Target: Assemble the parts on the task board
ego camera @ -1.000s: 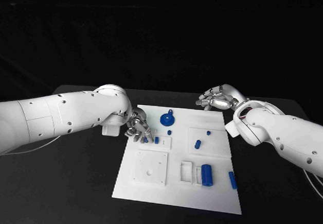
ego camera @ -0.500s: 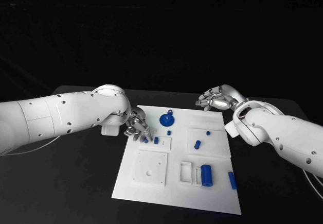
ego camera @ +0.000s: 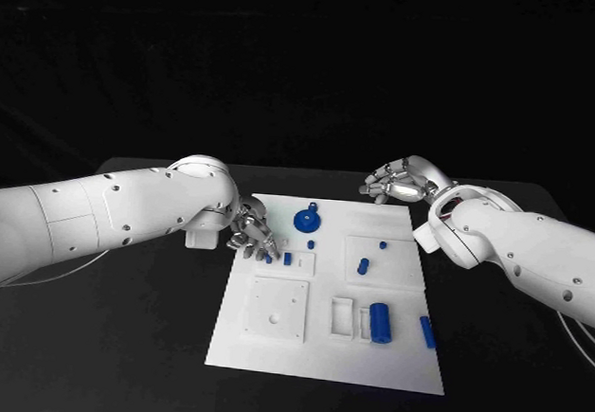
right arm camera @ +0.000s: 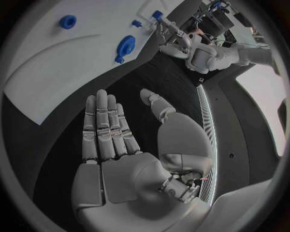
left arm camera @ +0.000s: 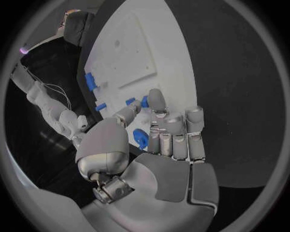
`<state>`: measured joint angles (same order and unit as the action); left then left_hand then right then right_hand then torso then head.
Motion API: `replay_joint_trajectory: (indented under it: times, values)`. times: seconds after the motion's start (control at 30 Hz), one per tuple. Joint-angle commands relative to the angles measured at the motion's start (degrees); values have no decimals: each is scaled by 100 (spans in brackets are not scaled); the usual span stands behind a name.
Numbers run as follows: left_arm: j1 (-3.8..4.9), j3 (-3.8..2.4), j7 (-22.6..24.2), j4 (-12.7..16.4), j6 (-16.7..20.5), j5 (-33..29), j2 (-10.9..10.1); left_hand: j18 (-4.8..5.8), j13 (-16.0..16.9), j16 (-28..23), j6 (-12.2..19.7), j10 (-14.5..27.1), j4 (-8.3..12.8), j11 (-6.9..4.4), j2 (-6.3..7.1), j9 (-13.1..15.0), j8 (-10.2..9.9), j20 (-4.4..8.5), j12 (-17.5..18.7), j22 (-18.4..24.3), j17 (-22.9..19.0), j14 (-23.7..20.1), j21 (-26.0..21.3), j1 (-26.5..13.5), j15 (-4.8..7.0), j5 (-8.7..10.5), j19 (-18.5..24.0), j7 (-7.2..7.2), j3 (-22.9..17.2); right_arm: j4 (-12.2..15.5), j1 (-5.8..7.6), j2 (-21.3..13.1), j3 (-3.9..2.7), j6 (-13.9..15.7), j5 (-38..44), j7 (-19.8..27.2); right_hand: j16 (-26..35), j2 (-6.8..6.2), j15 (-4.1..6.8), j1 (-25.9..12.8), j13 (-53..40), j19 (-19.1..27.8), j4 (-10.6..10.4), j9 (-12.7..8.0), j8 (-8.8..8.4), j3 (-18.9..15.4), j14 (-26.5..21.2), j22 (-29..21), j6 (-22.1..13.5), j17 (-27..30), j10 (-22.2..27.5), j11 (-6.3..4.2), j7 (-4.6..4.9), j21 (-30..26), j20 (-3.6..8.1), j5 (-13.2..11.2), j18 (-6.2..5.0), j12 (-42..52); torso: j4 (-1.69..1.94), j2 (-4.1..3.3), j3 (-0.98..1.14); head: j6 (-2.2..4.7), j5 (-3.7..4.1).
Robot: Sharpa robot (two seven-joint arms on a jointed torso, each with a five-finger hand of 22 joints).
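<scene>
Left hand (ego camera: pixel 254 233) over task board (ego camera: pixel 326 355) edge, fingers (left arm camera: pixel 158 104) pinching a small blue part (left arm camera: pixel 140 137); right hand (ego camera: pixel 401 180) released, fingers spread above desk (ego camera: pixel 124 336).

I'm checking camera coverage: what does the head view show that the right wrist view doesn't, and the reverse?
Head view alone: the blue cylinder and blue bar on the near part of the task board. Right wrist view alone: the right robot hand from its palm side, empty, fingers extended over the black table. Both: the round blue part, the left robot hand and the board.
</scene>
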<state>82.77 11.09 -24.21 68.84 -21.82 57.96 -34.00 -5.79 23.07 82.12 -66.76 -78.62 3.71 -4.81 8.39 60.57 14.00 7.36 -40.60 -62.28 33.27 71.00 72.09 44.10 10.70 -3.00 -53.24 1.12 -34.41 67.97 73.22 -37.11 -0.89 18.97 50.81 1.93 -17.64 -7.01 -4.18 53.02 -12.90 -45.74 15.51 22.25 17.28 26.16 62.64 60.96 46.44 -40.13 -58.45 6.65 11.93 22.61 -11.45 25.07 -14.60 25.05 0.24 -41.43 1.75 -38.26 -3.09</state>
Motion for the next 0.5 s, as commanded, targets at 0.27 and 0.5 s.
replay_joint_trajectory:
  times: [0.27,0.5]
  values:
    - [-44,-9,265,-43,1131,-758,-123,-88,-17,-52,111,84,-229,29,287,-5,-86,799,31,22,-29,-52,-14,-11,0,21,-30,47,-67,-14,-2,-11,-2,-62,8,52,35,-1,-16,-53,11,54,-6,-8,24,-40,-4,9,-44,-9,40,0,-14,-35,3,8,-40,26,-4,-1,-1,23,30]
    - [-44,-147,699,-15,1987,-1392,-229,-42,-129,-360,881,703,-203,294,454,-245,-481,658,320,96,-176,-303,-190,214,-253,17,177,332,-156,-22,-6,-20,-2,-60,8,52,36,-1,-16,-57,11,54,-8,-8,24,-42,-4,10,-44,-9,40,0,-14,-36,2,9,-40,26,-2,1,0,44,56]
